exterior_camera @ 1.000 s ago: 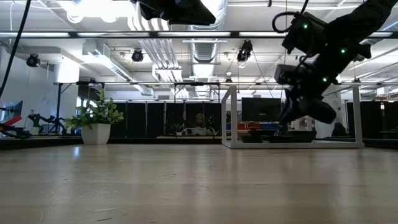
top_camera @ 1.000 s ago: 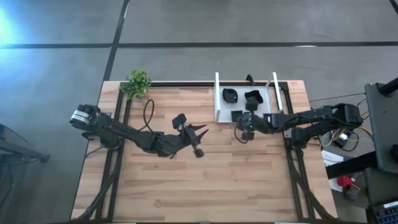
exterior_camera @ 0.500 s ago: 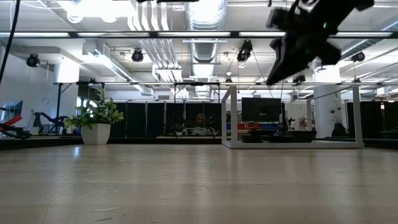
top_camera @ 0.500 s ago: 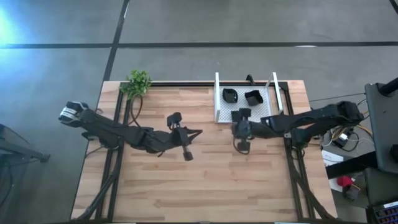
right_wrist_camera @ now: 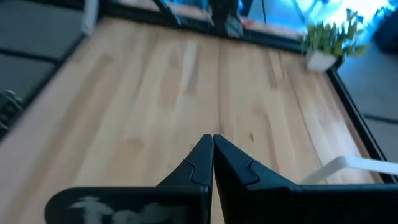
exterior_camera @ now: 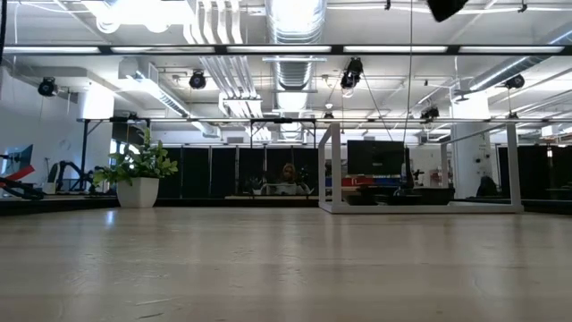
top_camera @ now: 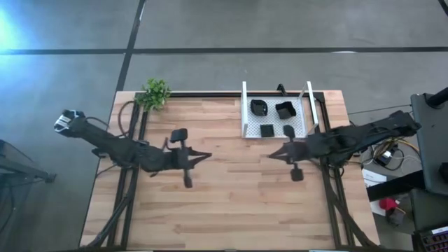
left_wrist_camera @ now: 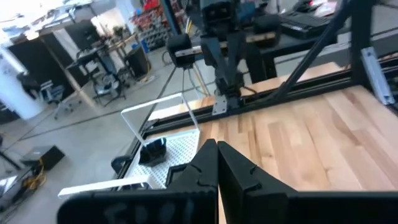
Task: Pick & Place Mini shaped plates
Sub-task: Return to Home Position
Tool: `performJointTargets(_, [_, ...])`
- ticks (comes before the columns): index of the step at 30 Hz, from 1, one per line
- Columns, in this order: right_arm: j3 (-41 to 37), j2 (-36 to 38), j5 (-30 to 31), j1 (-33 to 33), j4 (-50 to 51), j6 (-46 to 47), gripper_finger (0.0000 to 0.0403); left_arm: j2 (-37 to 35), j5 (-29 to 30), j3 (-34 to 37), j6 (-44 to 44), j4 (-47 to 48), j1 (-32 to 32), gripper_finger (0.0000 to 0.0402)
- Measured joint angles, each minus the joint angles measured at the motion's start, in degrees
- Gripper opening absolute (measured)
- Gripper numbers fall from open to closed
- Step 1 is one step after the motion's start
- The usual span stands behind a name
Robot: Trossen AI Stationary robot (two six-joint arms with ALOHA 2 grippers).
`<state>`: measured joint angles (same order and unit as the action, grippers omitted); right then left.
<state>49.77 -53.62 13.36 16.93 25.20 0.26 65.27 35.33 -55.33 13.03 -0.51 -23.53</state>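
Left hand and right hand are closed and empty over the surface; retraction should clear the tray holding the plates.

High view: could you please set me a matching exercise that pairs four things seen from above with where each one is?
Things:
1. potted plant
2. mini shaped plates
3. left tool
4. right tool

Places:
A. over bare wood just below the white mesh tray in the picture, pointing left
B. at the top-left corner of the table
C. inside the white mesh tray
D. over the table's left half, pointing right

Pairs: 1-B, 2-C, 3-D, 4-A.
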Motion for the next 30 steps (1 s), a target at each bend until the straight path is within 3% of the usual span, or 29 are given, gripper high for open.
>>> performJointTargets(8, [-1.6, 10.8, 0.1, 1.6, -0.1, 2.6, 0.0008, -11.4, -0.2, 8.9, -0.3, -5.1, -1.2, 0.0])
performJointTargets(30, [-5.2, 22.4, -0.1, 1.6, -0.1, 1.3, 0.0008, -40.6, -4.9, 26.3, -1.3, -7.0, -1.2, 0.0])
